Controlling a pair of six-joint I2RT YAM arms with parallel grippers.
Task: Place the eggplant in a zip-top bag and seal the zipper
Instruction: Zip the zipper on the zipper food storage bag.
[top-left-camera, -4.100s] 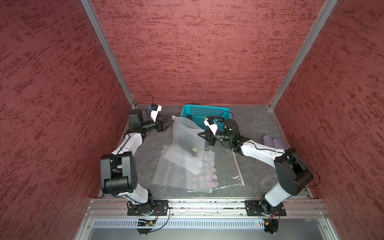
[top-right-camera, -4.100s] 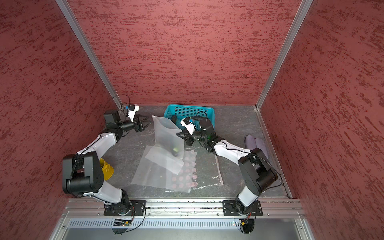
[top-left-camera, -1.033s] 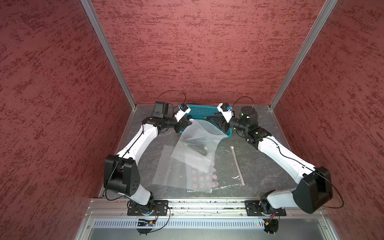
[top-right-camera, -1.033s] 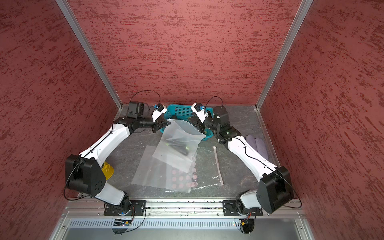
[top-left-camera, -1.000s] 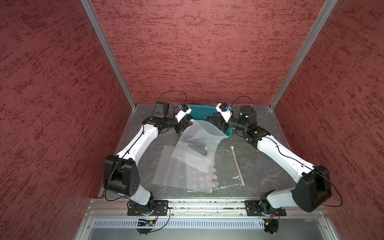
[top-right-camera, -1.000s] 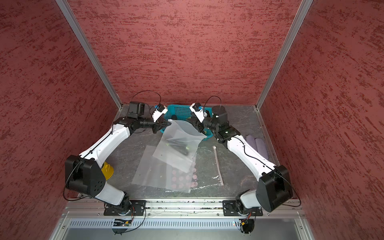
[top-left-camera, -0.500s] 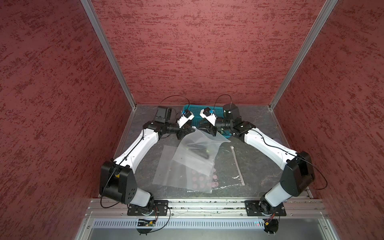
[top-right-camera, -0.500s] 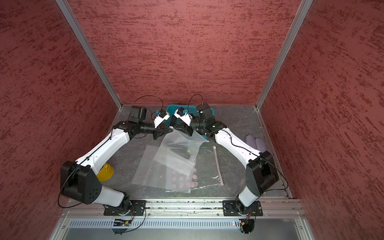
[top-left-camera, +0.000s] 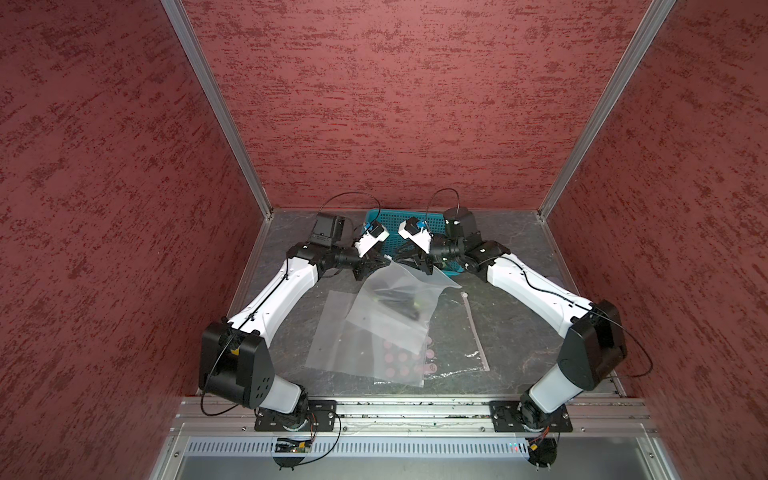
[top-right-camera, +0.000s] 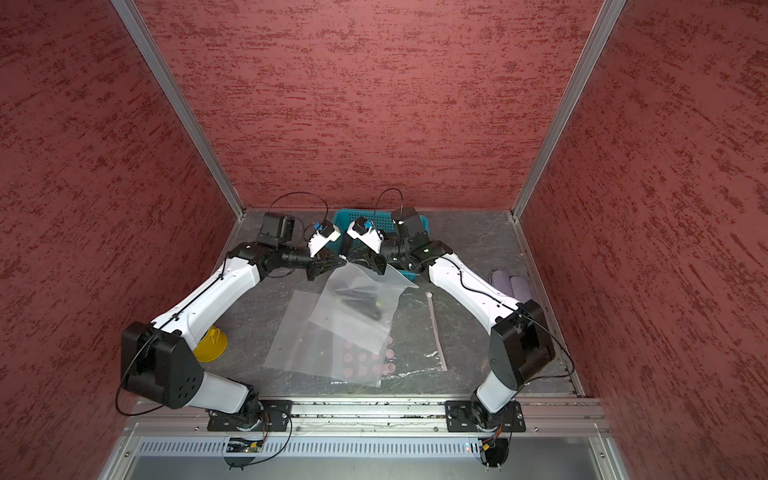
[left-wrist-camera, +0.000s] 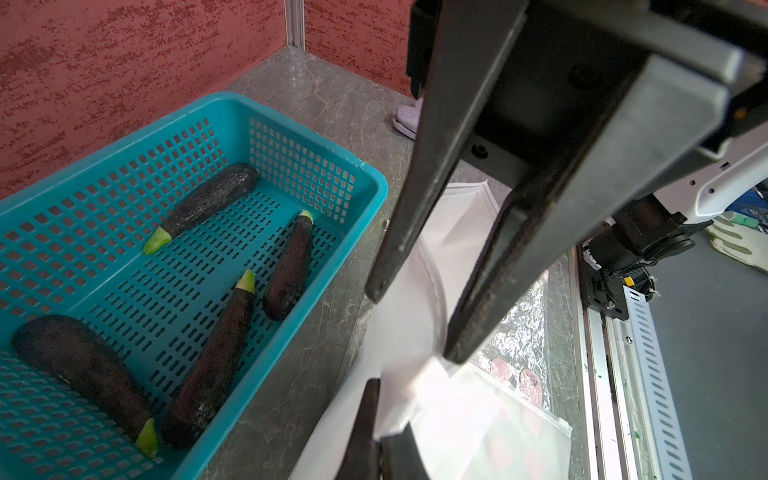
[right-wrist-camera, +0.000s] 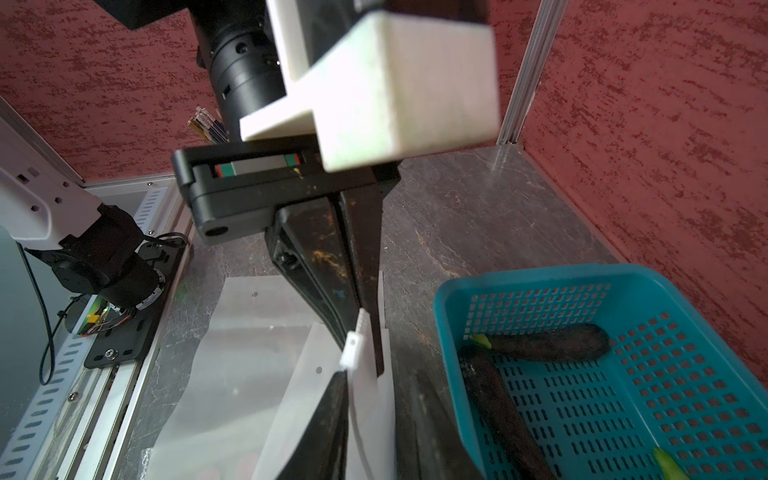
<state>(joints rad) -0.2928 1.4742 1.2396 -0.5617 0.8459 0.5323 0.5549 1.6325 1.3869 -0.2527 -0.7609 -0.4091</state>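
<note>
Two robot arms meet at the upper corner of a clear zip-top bag (top-left-camera: 390, 328), held up at that end over the grey table (top-left-camera: 519, 324) while its lower end rests on other flat plastic bags (top-left-camera: 332, 349). The left gripper (right-wrist-camera: 368, 353) is clamped tight on the bag's corner, just beside the white slider (right-wrist-camera: 352, 345) on the zipper edge. Facing it, the right gripper (left-wrist-camera: 415, 328) stands part open, its two fingers (left-wrist-camera: 399, 249) set astride the bag's top edge with the jaws apart, pinching nothing that can be made out. An eggplant (top-left-camera: 399, 301), dark with a green stem end, lies inside the bag, about midway down. Just behind both grippers sits a teal basket (left-wrist-camera: 374, 183) holding four more eggplants (left-wrist-camera: 214, 357). A thin white strip (top-left-camera: 473, 328) lies on the table to the right of the bags, and a yellow object (top-right-camera: 212, 345) shows beside the left arm in a top view
</note>
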